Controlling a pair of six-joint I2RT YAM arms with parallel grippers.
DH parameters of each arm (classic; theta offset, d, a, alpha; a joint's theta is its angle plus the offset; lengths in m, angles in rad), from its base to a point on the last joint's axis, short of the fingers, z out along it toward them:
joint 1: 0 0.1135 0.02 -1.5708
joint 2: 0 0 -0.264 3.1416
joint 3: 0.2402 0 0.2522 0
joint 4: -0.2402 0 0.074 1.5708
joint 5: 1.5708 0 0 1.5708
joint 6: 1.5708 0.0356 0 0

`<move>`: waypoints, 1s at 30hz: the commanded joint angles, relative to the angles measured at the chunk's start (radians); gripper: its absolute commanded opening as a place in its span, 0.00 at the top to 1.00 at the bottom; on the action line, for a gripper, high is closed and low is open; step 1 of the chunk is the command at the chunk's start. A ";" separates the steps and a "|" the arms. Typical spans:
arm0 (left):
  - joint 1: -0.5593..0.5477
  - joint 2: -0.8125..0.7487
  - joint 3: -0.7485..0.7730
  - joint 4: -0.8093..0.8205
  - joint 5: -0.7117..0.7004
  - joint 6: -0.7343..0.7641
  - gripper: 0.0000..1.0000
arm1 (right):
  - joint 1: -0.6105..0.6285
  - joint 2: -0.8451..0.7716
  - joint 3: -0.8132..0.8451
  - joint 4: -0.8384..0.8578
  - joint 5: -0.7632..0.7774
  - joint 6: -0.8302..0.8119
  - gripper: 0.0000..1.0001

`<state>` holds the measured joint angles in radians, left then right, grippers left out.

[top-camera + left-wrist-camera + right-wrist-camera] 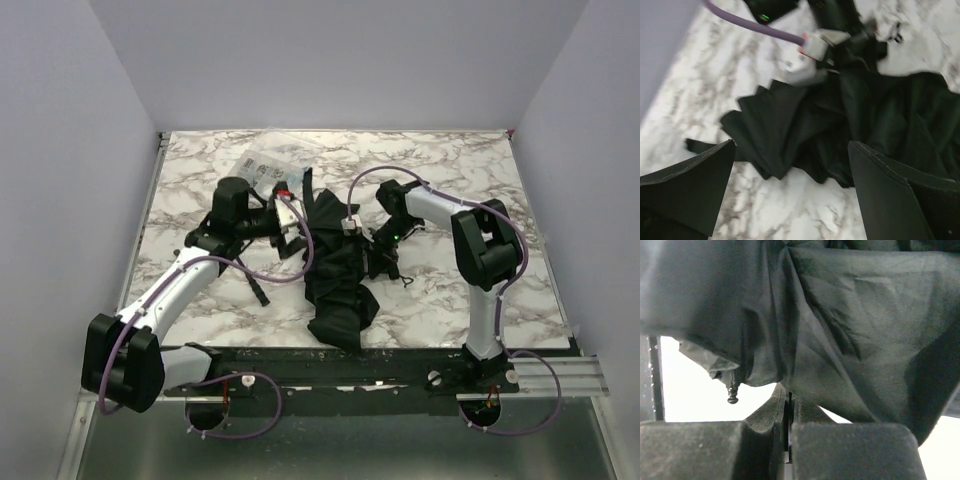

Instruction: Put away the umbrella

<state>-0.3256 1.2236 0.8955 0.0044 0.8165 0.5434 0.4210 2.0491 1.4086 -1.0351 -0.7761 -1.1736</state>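
Note:
The umbrella (pixel 335 270) lies collapsed in the middle of the marble table, its dark fabric bunched in loose folds. My left gripper (pixel 290 215) hovers at its upper left edge. In the left wrist view it (pixel 791 145) is open wide, with the umbrella (pixel 840 125) just beyond the fingertips and nothing between them. My right gripper (pixel 373 260) sits against the umbrella's right side. In the right wrist view it (pixel 789 395) is shut, the tips pinched on the lower edge of the umbrella (pixel 840 315) canopy. A metal rib tip (pixel 732 392) hangs beside the jaws.
A clear plastic packet (pixel 268 163) lies at the back, behind the left gripper. A thin black handle (pixel 260 290) lies on the table (pixel 450 300) left of the umbrella. Purple cables loop over both arms. Walls close in the left, right and back.

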 commanded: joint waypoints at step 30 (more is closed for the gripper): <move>0.062 0.558 0.436 -0.115 -0.153 -1.145 0.57 | 0.462 -0.672 -0.338 0.249 0.057 0.046 0.95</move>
<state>-0.2630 1.6402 1.2381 0.0494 0.6331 -0.4774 0.7692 1.3918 1.2289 -1.1194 -0.8848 -1.3605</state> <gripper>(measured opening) 0.568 0.112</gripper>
